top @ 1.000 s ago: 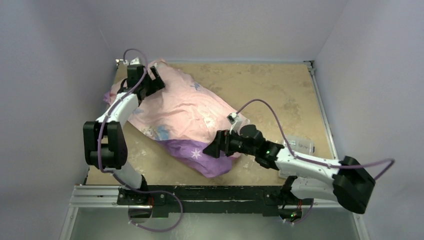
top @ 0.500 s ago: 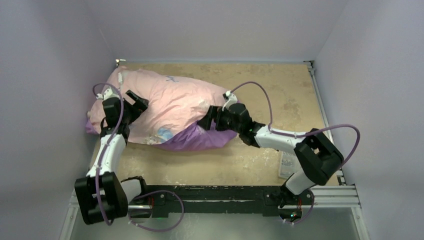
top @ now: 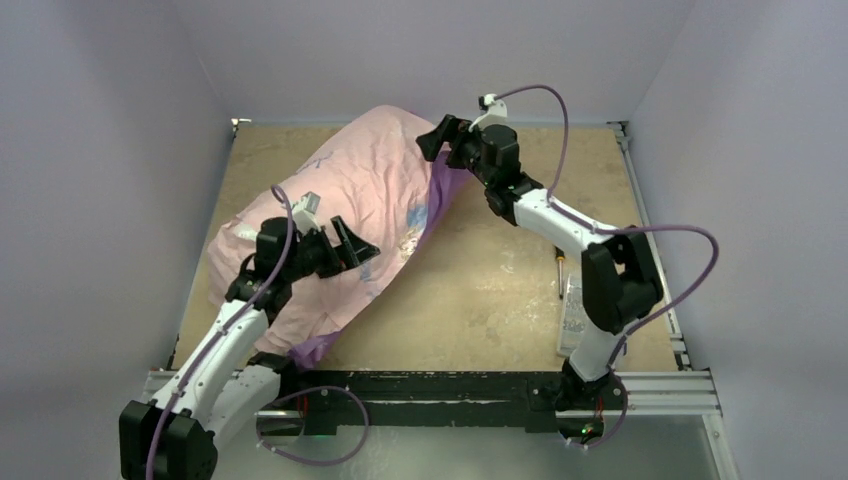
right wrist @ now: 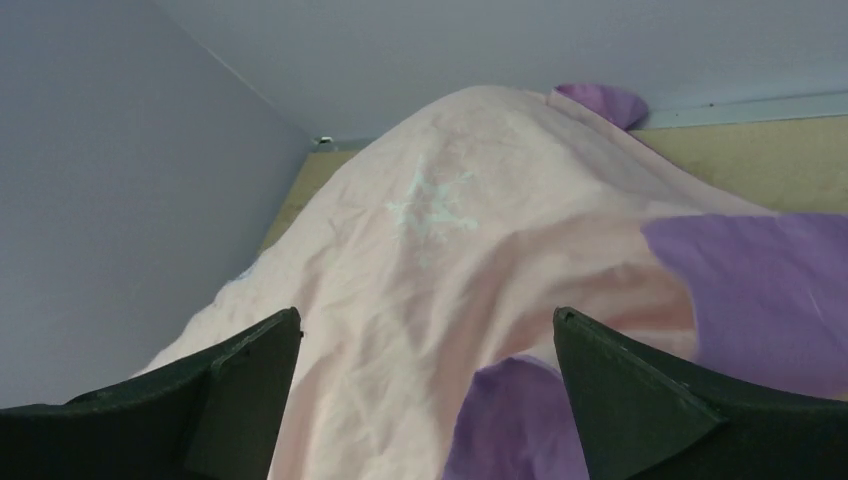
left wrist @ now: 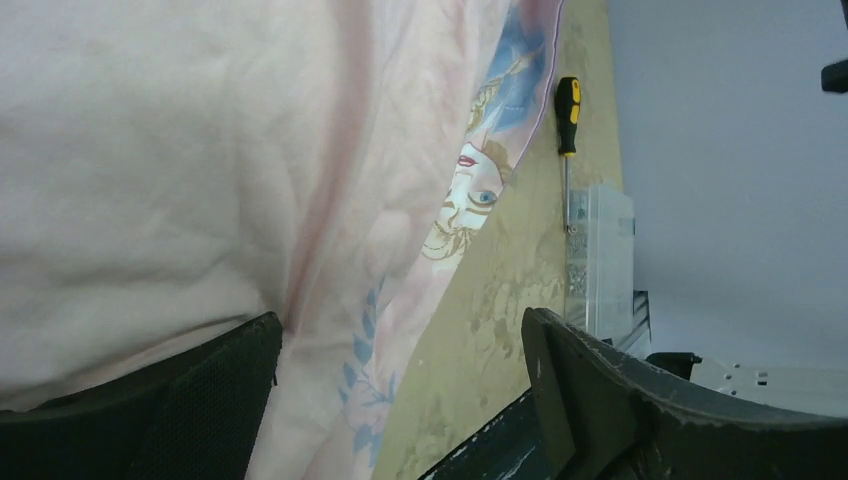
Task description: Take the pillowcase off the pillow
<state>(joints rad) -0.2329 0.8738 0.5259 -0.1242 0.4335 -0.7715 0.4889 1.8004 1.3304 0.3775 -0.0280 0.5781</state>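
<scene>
The pillowcase [top: 350, 205] lies pale pink side up in a long diagonal heap from the near left to the far middle, with purple edges showing. It bulges; the pillow is hidden inside it. My left gripper [top: 352, 242] is open over the heap's near right side. In the left wrist view [left wrist: 400, 400] pink fabric [left wrist: 200, 180] with the princess print fills the gap by the left finger. My right gripper [top: 437, 137] is open at the heap's far end. In the right wrist view [right wrist: 425, 400] pink and purple fabric [right wrist: 440, 250] lies between the spread fingers, with nothing pinched.
A yellow-and-black screwdriver [top: 559, 272] and a clear plastic box [top: 575, 310] lie at the table's right side; both also show in the left wrist view, the screwdriver [left wrist: 567, 100] beside the box [left wrist: 600, 260]. Walls close in the table on the left, far and right sides.
The heap has swung from lying across the left side to a diagonal reaching the far wall. My right gripper moved to the far middle; my left gripper moved nearer and rightward.
</scene>
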